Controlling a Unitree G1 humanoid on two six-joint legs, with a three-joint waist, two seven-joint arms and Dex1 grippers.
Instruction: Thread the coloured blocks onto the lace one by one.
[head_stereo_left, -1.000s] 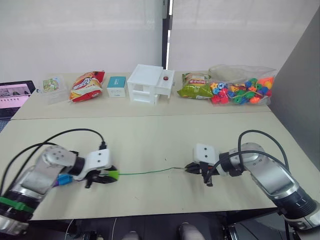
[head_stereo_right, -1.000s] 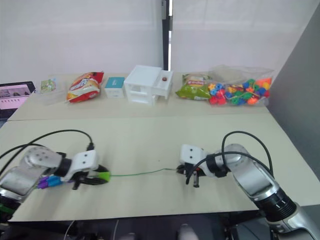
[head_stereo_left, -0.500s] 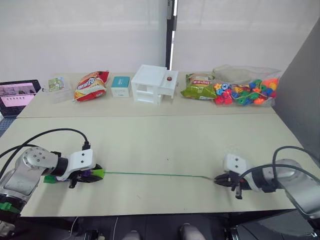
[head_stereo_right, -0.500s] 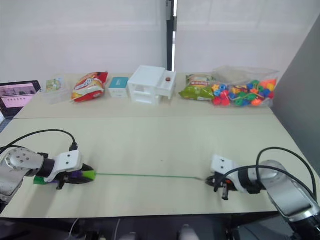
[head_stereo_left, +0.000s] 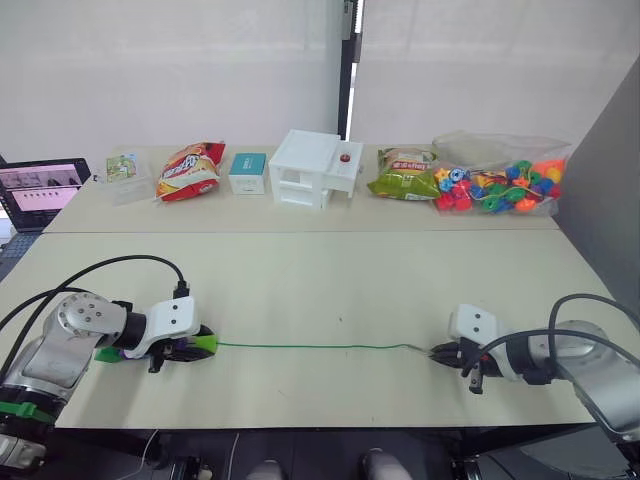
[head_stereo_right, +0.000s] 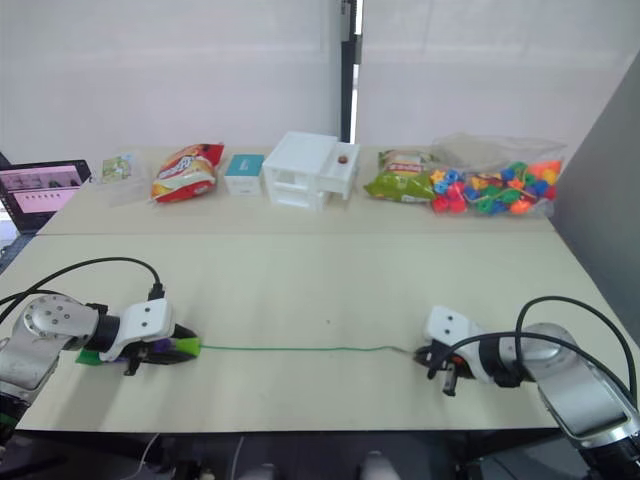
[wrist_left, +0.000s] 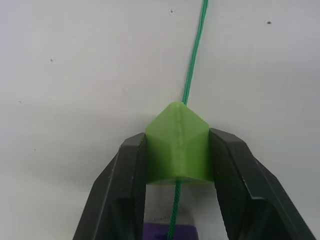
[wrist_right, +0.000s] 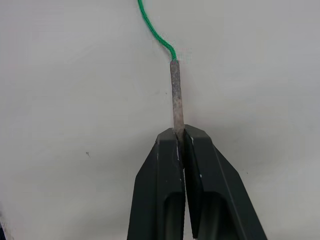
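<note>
Light green block (wrist_left: 177, 145) pinched in left hand (wrist_left: 177, 165); right hand (wrist_right: 179, 145) pinching lace (head_stereo_left: 320, 346) tip

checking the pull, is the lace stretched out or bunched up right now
Stretched out. The lace lies in a nearly straight line across the table, from the light green block in the left gripper to its stiff tip, pinched in the right gripper.

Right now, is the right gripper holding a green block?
No, the right gripper is shut on the stiff tip of the lace; the light green block sits in the left gripper.
</note>
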